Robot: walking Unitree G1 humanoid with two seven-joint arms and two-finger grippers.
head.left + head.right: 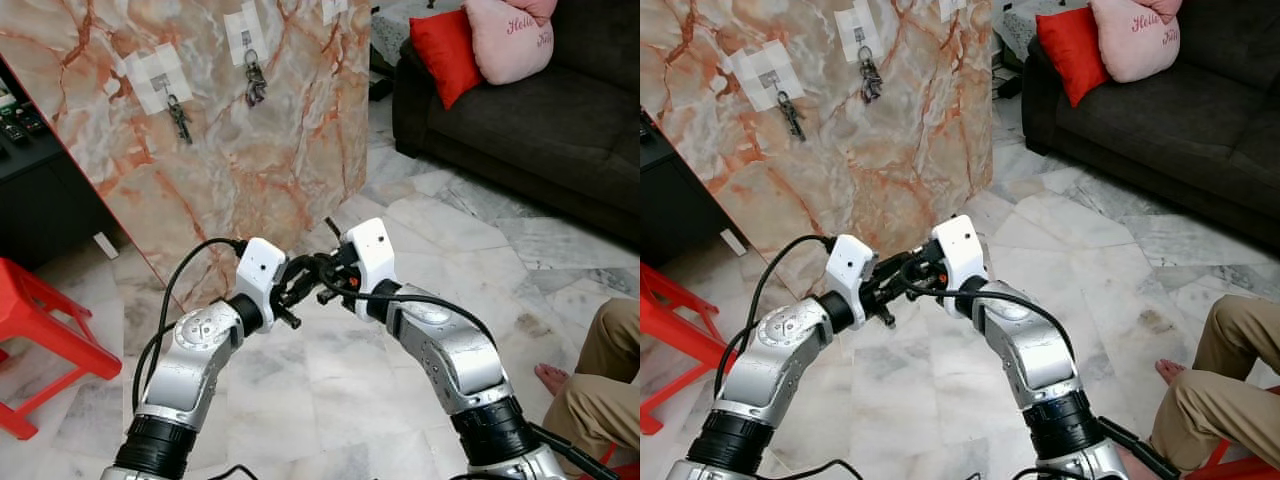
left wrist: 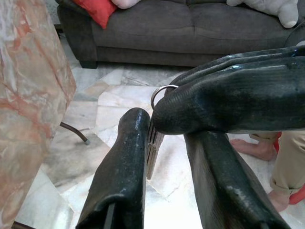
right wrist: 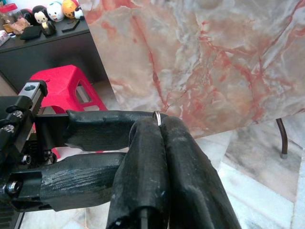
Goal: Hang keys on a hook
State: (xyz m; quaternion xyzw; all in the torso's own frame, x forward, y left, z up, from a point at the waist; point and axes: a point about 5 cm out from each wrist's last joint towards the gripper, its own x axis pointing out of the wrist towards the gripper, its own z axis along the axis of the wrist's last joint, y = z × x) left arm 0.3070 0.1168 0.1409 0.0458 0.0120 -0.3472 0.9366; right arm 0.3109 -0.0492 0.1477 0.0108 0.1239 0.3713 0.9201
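Both arms raised, tools meeting above marble floor [image 1: 330, 390]. Right tool [image 3: 159, 125] pressed together, pinching key ring [image 2: 161, 91]; keys [image 2: 152, 148] hang between spread fingers of left tool [image 2: 164, 124]. Marble board [image 1: 250, 150] ahead, two key bunches [image 1: 255, 85] already on hooks.

The two grippers meet high over the floor [image 1: 330, 390], the left gripper [image 1: 292, 290] to the left of the right gripper [image 1: 325, 280], fingers crossing, with the keys [image 2: 153, 143] between them. Ahead of them stands the slab [image 1: 270, 150], bearing two hung key bunches [image 1: 180, 118] [image 1: 255, 85]. Far left of the grippers sits a stool [image 1: 40, 340], behind it a cabinet [image 1: 40, 200]. Ahead and right lies the sofa [image 1: 540, 110] with cushions [image 1: 445, 50]. A person's leg [image 1: 595, 370] is near right.
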